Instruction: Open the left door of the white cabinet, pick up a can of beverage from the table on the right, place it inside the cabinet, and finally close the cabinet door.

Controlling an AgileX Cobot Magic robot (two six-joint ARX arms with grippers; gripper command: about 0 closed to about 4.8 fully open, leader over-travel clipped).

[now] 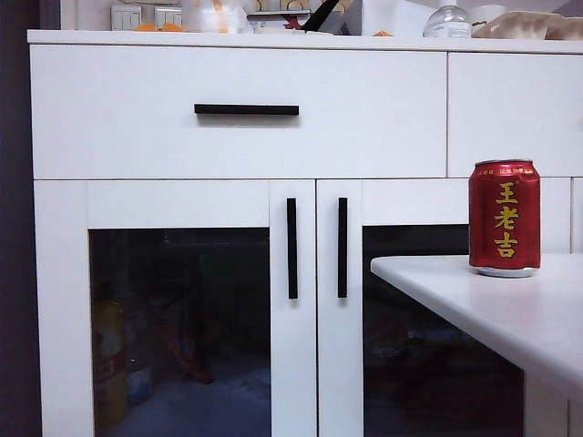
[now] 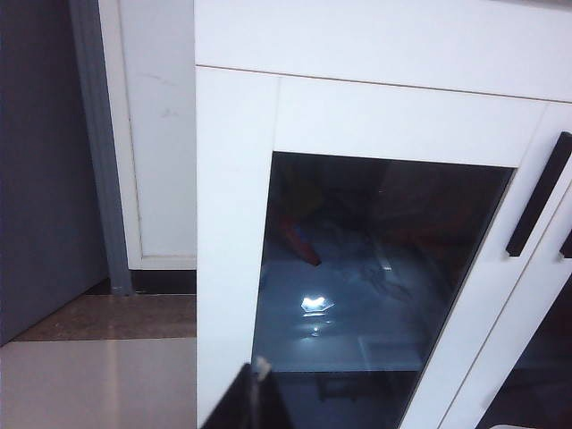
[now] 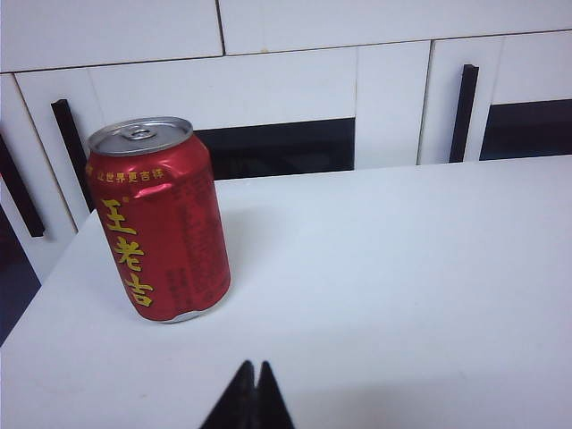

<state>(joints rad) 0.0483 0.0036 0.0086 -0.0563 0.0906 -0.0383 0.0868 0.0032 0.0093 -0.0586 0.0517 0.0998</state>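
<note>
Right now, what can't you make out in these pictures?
- Exterior view: neither claw shows; the dark glass of the left door blurs what sits inside the white cabinet.
- Left wrist view: left claw cut off by the edge, shut.
- Right wrist view: right claw likewise, short of the can of beverage.

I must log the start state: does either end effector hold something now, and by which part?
Nothing is held. The left end effector is shut and empty before the left door; the right end effector is shut, short of the can of beverage.
</note>
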